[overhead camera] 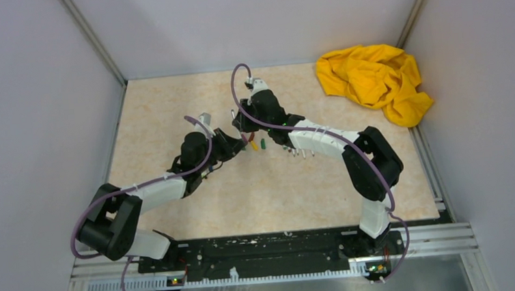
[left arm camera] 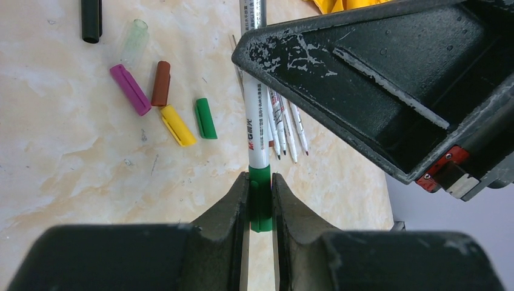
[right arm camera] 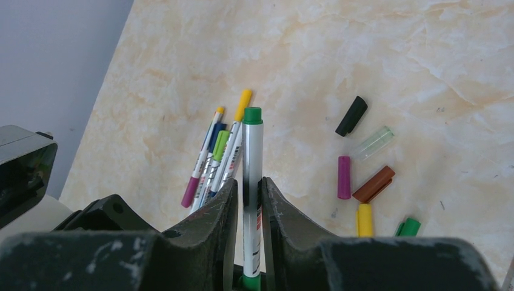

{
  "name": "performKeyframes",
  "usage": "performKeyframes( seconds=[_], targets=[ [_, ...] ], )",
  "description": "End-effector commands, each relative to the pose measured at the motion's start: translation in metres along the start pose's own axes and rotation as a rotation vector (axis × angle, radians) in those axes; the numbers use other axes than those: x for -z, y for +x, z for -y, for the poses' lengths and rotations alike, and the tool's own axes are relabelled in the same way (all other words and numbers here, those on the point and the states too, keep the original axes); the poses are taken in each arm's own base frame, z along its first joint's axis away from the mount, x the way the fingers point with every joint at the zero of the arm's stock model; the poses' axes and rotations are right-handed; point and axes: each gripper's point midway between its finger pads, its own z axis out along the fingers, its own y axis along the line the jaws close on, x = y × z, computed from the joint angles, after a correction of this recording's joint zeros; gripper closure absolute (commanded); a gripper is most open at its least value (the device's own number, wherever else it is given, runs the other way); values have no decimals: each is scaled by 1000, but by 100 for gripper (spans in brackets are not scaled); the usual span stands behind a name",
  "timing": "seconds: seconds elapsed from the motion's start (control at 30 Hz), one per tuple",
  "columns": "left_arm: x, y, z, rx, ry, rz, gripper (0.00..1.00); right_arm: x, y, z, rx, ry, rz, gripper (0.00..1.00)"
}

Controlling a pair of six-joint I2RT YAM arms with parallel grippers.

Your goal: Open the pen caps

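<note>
Left gripper (left arm camera: 260, 182) clamps green pen cap (left arm camera: 260, 209) on white pen (left arm camera: 255, 121).

Six loose pen caps (left arm camera: 176, 125), one yellow cloth (overhead camera: 373, 79)

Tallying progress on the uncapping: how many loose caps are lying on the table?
6, clustered beside the pen: black cap, clear cap, purple cap, brown cap, yellow cap, green cap. The left hand grips a seventh cap, on the pen. More may be hidden.
</note>
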Motion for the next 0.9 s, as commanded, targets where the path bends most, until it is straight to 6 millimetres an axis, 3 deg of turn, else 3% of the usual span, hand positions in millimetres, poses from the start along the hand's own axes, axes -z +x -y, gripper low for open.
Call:
performKeyframes(
  seconds=[0.0, 0.23, 0.3, 0.33, 0.47, 0.57, 0.73, 0.87],
  targets=[
    [-2, -20, 29, -29, 95, 42, 100, 0, 1, -12, 13, -52, -4, 80],
    [-1, -21, 36, -26, 116, 35, 100, -3, 5, -9, 16, -47, -15, 81],
    [0, -21, 36, -28, 117, 31, 100, -4, 5, -9, 16, -46, -13, 89],
    [0, -20, 36, -27, 115, 28, 100, -4, 4, -9, 17, -45, -12, 99],
    [1, -14, 34, -10, 116, 8, 100, -5, -2, -9, 37, -36, -2, 100],
    [4, 3, 24, 2, 92, -32, 100, -7, -18, -8, 62, -19, 32, 100],
    [5, 37, -6, 4, 20, -76, 100, -5, -65, -24, 89, -53, 127, 100],
    [5, 58, -13, -11, -1, -115, 100, 0, -89, -28, 106, -57, 199, 100]
  ],
)
